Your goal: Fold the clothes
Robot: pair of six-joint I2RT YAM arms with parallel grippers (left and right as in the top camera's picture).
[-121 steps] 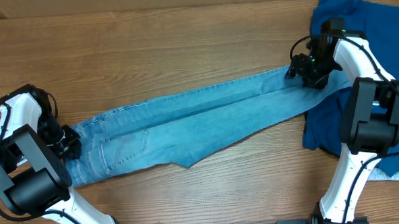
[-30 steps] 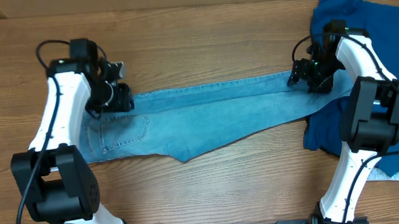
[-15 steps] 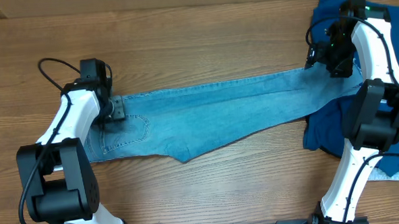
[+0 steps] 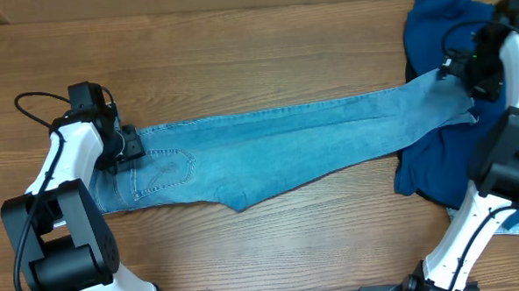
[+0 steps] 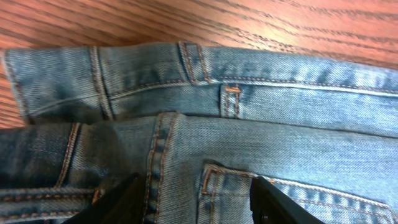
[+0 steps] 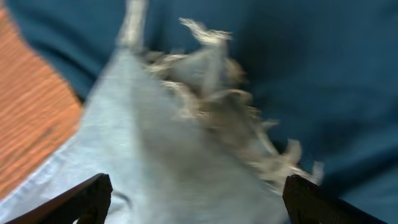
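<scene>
My left gripper (image 4: 126,144) sits at the waist end of the jeans (image 4: 277,149), its jaws standing moderately apart over the waistband (image 5: 249,81) with nothing pinched between them. My right gripper (image 6: 196,199) hangs over the frayed hem (image 6: 230,118) with its jaws spread wide and holding nothing, though that view is blurred. The jeans lie stretched lengthwise across the table (image 4: 238,50), waist at the left and back pocket (image 4: 168,171) up. The legs run rightward until the hem rests on the dark blue garment (image 4: 427,169). I judge the denim soft but with some body: heavier than a shirt, not slippery, likely to sag between two holds and keep a crease once laid. The waistband and hem are the thickest, firmest edges, so I'd take hold there rather than on flat cloth mid-leg. The frayed threads could snag or slip out of a shallow pinch. The wooden tabletop looks smooth with open space on the far side, but the right end is crowded by the blue garment, which I might catch along with the hem.
</scene>
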